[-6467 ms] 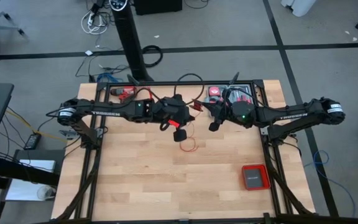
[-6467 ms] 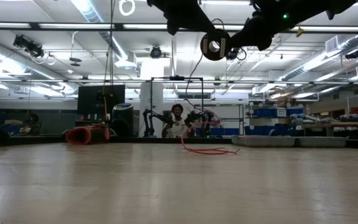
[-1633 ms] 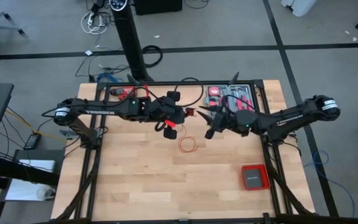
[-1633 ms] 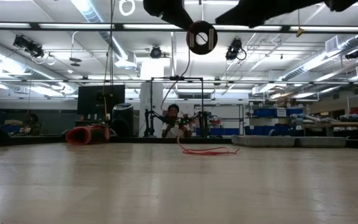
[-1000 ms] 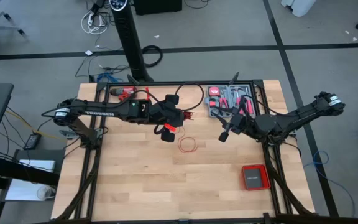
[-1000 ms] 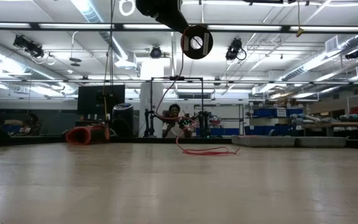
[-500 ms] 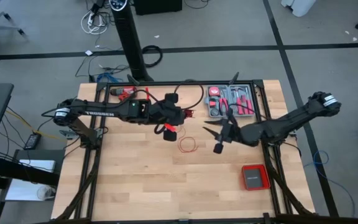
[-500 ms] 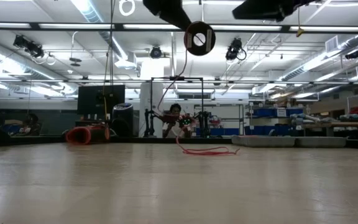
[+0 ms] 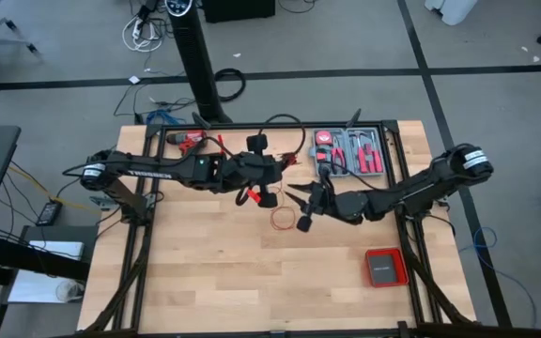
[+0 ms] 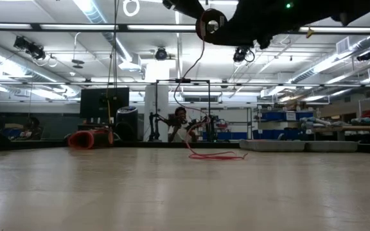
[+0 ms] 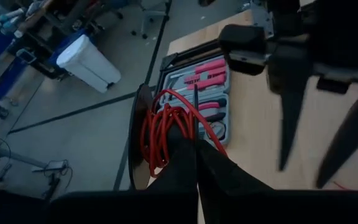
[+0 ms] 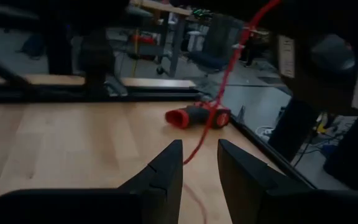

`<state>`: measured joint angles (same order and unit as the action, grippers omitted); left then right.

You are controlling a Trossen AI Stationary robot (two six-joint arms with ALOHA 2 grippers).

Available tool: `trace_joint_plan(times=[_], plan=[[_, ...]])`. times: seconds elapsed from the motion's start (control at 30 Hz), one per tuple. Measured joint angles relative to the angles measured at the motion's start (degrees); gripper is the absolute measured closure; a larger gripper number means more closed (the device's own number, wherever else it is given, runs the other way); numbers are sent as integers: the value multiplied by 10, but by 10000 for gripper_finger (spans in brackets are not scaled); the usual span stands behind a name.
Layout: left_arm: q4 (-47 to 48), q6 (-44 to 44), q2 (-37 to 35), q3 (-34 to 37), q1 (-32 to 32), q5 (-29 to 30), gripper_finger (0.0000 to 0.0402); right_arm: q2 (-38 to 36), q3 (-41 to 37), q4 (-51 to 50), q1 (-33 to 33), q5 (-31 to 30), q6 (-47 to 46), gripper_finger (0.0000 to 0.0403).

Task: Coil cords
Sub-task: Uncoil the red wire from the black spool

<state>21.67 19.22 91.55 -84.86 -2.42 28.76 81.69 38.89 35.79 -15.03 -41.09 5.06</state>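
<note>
Right hand (image 9: pixel 301 208), moved in beside cord (image 9: pixel 282 219), open; left hand (image 11: pixel 194 158) clamping spool (image 11: pixel 143 140).

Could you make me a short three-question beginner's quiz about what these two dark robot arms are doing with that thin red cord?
1. True or false: the left gripper is shut on a black spool wound with thin red cord.
2. Where does the loose end of the thin red cord lie? A) coiled on the wooden table B) inside the flat red square box C) on the floor
3. Fill in: the right gripper hangs above the wooden table with its fingers ____.

Key: 1 true; 2 A; 3 open.
</note>
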Motion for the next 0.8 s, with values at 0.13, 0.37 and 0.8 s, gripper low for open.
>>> trace_joint_plan(times=[0.13,0.37,0.8], plan=[[-1,-7,0,0,0,1,401,15,0,22,15,27,-2,305],[-18,-14,0,0,-3,2,401,39,0,79,34,51,10,305],[4,-15,-1,-1,-4,-1,401,-12,0,88,-13,-35,179,399]])
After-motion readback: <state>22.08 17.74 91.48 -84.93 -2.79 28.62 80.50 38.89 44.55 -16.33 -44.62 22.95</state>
